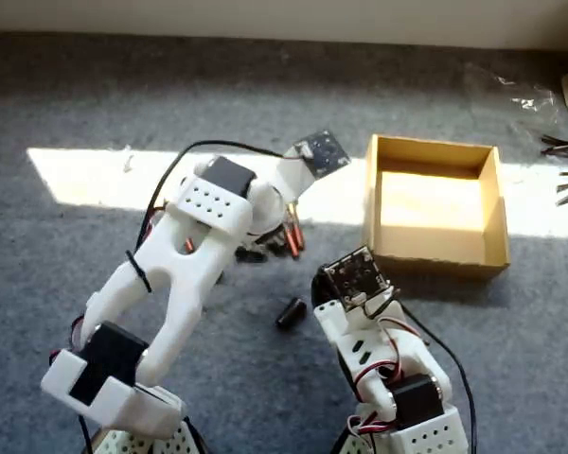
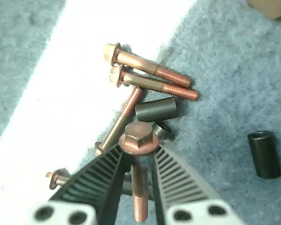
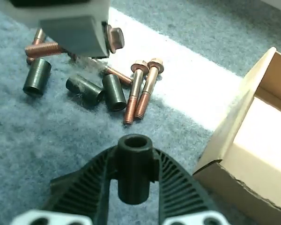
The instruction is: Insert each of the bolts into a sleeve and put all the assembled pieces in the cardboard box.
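Note:
My left gripper (image 2: 139, 151) is shut on a copper bolt (image 2: 139, 187), with the hex head at the fingertips and the shank running back between the fingers. It hangs just above a pile of bolts (image 2: 152, 77) and dark sleeves (image 2: 157, 108) on the grey carpet. My right gripper (image 3: 133, 157) is shut on a black sleeve (image 3: 133, 168), whose open bore faces the camera. In the right wrist view, the left gripper's bolt head (image 3: 115, 38) shows beyond it. The cardboard box (image 1: 374, 194) stands to the right of the pile.
One loose sleeve (image 1: 291, 312) lies on the carpet between the two arms. A sunlit strip crosses the carpet under the pile. The box's near wall (image 3: 234, 140) is close beside the right gripper. Cables and a bag (image 1: 563, 147) lie at the far right.

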Action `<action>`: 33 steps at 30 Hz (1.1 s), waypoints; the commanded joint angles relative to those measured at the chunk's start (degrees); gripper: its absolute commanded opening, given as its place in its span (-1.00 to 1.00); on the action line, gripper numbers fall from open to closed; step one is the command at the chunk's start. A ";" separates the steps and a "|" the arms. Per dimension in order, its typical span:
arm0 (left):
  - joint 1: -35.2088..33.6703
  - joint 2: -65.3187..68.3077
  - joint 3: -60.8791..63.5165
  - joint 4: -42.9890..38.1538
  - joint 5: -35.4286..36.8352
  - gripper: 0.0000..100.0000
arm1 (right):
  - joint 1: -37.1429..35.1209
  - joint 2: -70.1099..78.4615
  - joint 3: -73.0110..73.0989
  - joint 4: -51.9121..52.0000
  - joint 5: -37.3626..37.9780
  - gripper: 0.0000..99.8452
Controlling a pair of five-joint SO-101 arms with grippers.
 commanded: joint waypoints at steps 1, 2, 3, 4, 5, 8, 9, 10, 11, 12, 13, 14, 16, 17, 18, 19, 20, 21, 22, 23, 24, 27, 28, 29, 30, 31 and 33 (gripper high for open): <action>-2.68 -8.40 -2.86 0.53 6.59 -0.99 | -0.75 -0.57 2.68 -5.58 0.53 -0.99; -2.95 -9.89 -2.86 0.53 8.00 -0.99 | -0.75 -0.57 3.82 -6.90 0.53 -0.99; -2.95 -11.12 -2.77 0.53 9.14 -0.99 | -0.75 -0.57 5.05 -7.78 0.53 -0.99; -2.95 -12.18 -2.77 0.62 9.93 -0.99 | -0.75 -0.57 5.76 -8.22 0.53 -0.99; -2.86 -13.14 -2.68 0.79 10.55 -0.99 | -0.75 -0.57 6.11 -8.22 0.44 -0.99; -2.86 -15.34 -2.68 0.62 14.15 -0.99 | -3.03 -0.57 6.29 -8.22 0.35 -0.99; -2.86 -15.96 -2.68 0.53 16.26 -0.99 | -4.26 -0.57 6.37 -8.22 0.26 -0.99; -2.86 -16.75 -2.68 0.53 18.37 -0.99 | -5.32 -0.57 6.46 -8.22 0.26 -0.99; -2.86 -17.63 -2.68 0.53 19.96 -0.99 | -6.02 -0.57 6.46 -8.31 0.26 -0.99; -2.86 -18.51 -2.68 0.53 21.01 -0.99 | -6.46 -0.57 6.46 -8.40 0.26 -0.99; -2.86 -19.47 -2.42 0.53 21.19 -0.99 | -6.73 -0.57 6.55 -9.27 0.26 -0.99; -2.86 -20.70 -1.80 0.53 21.27 -0.99 | -6.73 -0.57 6.64 -10.59 0.26 -0.99; -2.86 -24.22 -0.04 0.44 21.27 -0.99 | -6.64 -0.57 6.64 -14.02 0.26 -0.99; -2.77 -26.42 1.19 -0.35 21.27 -0.99 | -6.64 -0.57 6.73 -15.08 0.26 -0.99; -2.86 -28.88 2.68 -1.58 21.27 -0.99 | -6.64 -0.57 6.81 -15.43 0.26 -0.99; -2.95 -31.43 4.26 -3.25 21.10 -0.99 | -6.64 -0.57 6.73 -15.52 0.26 -0.99; -3.21 -34.07 6.29 -5.10 21.10 -0.99 | -6.64 -0.57 6.73 -15.52 0.26 -0.99; -4.00 -36.62 8.48 -6.77 21.10 -0.99 | -6.73 -0.57 6.73 -15.69 0.18 -0.99; -4.35 -38.99 10.42 -8.53 21.10 -0.99 | -7.08 -0.57 6.73 -16.22 0.18 -0.99; -4.79 -41.10 12.26 -9.93 21.10 -0.99 | -7.87 -0.57 6.73 -17.54 0.18 -0.99; -4.79 -43.21 13.93 -11.25 21.10 -0.99 | -8.57 -0.57 6.81 -18.95 0.18 -0.99; -4.88 -48.31 18.07 -14.33 21.10 -0.99 | -10.59 -0.57 8.31 -23.08 0.18 -0.99; -4.88 -49.71 19.03 -15.03 21.10 -0.99 | -10.95 -0.57 8.66 -24.40 0.18 -0.99; -4.88 -51.12 20.00 -15.65 21.36 -0.99 | -11.12 -0.57 9.19 -25.45 0.18 -0.99; -4.79 -52.62 20.88 -16.00 21.36 -0.99 | -11.12 -0.57 9.63 -26.15 0.18 -0.99; -4.79 -54.20 21.85 -16.79 21.36 -0.99 | -11.12 -0.57 9.80 -26.68 0.18 -0.99; -4.79 -57.71 24.66 -19.34 21.45 -0.99 | -11.12 -0.57 9.80 -27.12 0.18 -0.99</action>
